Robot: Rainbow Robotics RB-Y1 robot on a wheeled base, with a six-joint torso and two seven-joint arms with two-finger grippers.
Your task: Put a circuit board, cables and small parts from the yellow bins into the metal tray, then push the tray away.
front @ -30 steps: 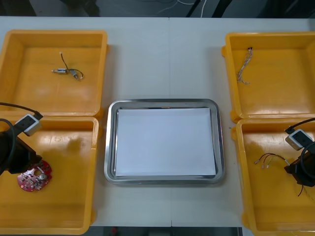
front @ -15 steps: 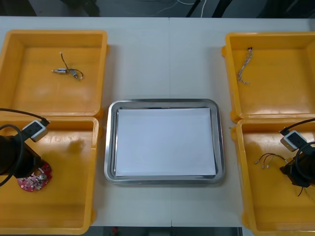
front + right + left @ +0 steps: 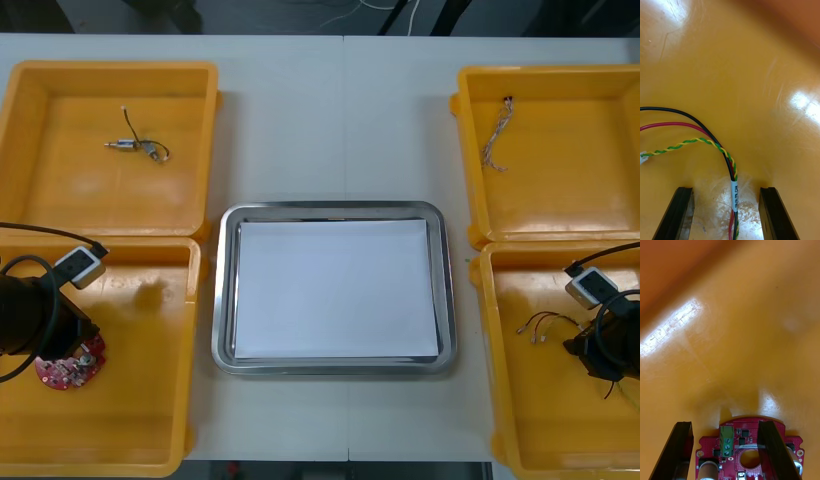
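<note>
— While we look down on the table (image 3: 340,120), where do we find the left gripper (image 3: 724,424)?
— Low in the near-left yellow bin (image 3: 130,420), its black fingers spread wide and gripping nothing. The round red circuit board (image 3: 747,440) lies flat, face up, partly between them, with one finger standing over it. Its green terminal block (image 3: 726,440) has its long axis in line with the fingers.
— And the right gripper (image 3: 725,189)?
— We see it down in the near-right yellow bin (image 3: 540,420), likewise wide open with nothing clamped. The cables (image 3: 731,168) run straight out between its fingers, apart from both, bound by a white label (image 3: 734,193). Then the black, the red and the twisted yellow-green strands bend off sideways across the glossy bin floor. From above we see their free ends pointing toward the metal tray (image 3: 222,290).
— What of the tray?
— Shiny rim with rounded corners, white inside, lying flat between the bins
</note>
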